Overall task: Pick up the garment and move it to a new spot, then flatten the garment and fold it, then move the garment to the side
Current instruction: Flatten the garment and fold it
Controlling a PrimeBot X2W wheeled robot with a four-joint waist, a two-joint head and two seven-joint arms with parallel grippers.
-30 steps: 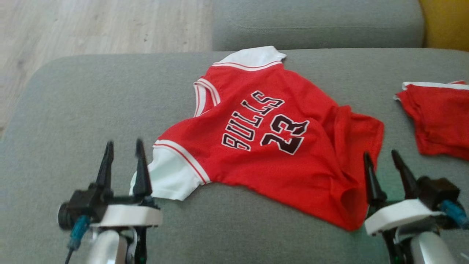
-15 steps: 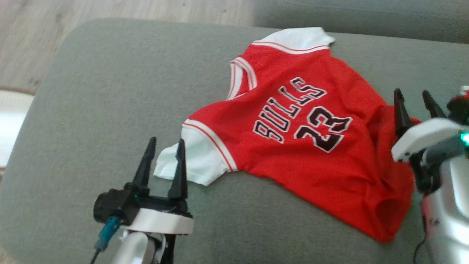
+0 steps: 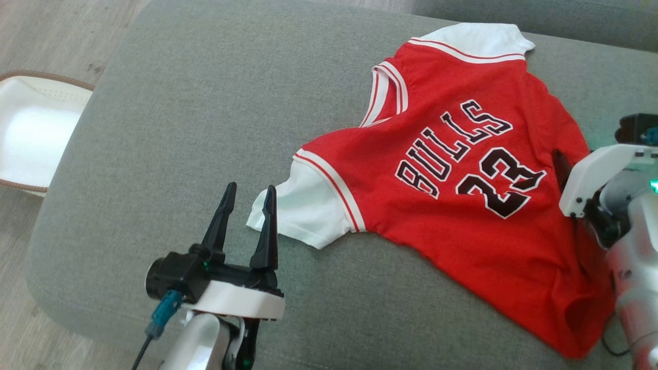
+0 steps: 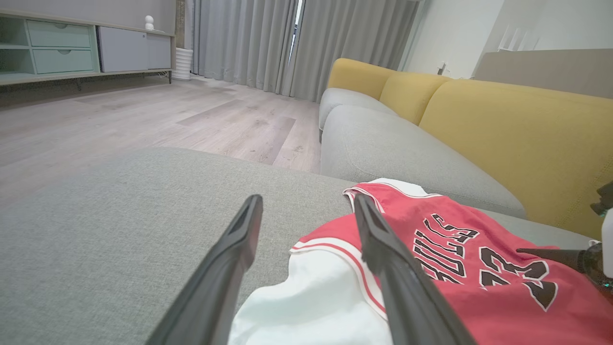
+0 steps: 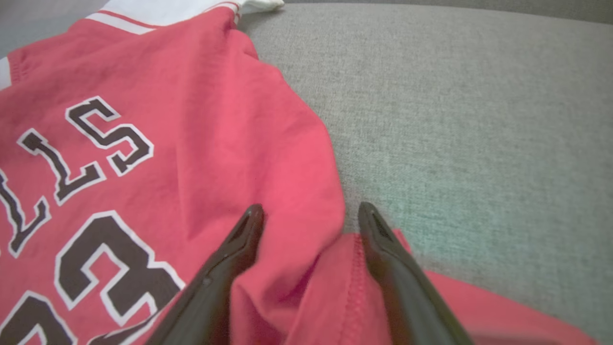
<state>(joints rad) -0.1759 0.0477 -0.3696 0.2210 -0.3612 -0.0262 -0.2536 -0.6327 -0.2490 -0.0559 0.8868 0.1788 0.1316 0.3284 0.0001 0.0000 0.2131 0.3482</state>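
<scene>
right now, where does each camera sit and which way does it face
head view: high, looking down on the jersey on the grey cushion; left gripper and right gripper show.
left wrist view: low, facing the white sleeve between its open fingers.
right wrist view: close over the jersey's edge, fingers open.
shared: the jersey.

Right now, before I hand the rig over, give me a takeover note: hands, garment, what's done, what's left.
Left hand: open, fingertips at the white sleeve of the jersey, not gripping.
Right hand: open, over a rumpled fold on the jersey's other side, not gripping.
Jersey lies on the grey cushion, print up, wrinkled, unfolded.
Done: nothing folded. Left: grasp, reposition, flatten, fold, move aside.
</scene>
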